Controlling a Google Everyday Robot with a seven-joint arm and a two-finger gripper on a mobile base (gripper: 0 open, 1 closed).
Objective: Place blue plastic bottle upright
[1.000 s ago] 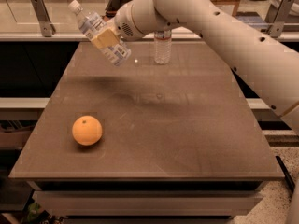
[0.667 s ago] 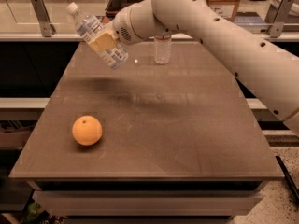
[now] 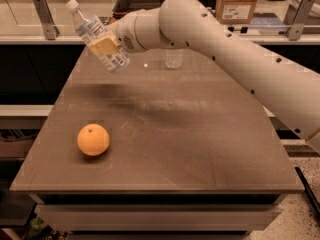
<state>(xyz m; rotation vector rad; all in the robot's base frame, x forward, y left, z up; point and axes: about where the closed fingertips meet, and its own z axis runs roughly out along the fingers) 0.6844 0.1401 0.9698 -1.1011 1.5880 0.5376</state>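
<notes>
My gripper (image 3: 106,47) is shut on the blue plastic bottle (image 3: 91,30) and holds it in the air above the far left part of the brown table (image 3: 165,134). The bottle is clear with a white cap and a white label with bluish print. It is tilted, cap pointing up and to the left, base down and to the right. A yellowish finger pad covers the middle of its body. My white arm reaches in from the right.
An orange (image 3: 93,139) lies on the table at the front left. A clear ribbed bottle (image 3: 173,58) stands at the table's far edge, partly hidden behind my arm. Counters, metal brackets and a cardboard box stand beyond the table.
My gripper has carried the bottle slightly to the left. The tilt looks about the same. The orange and the other bottle have not moved.
</notes>
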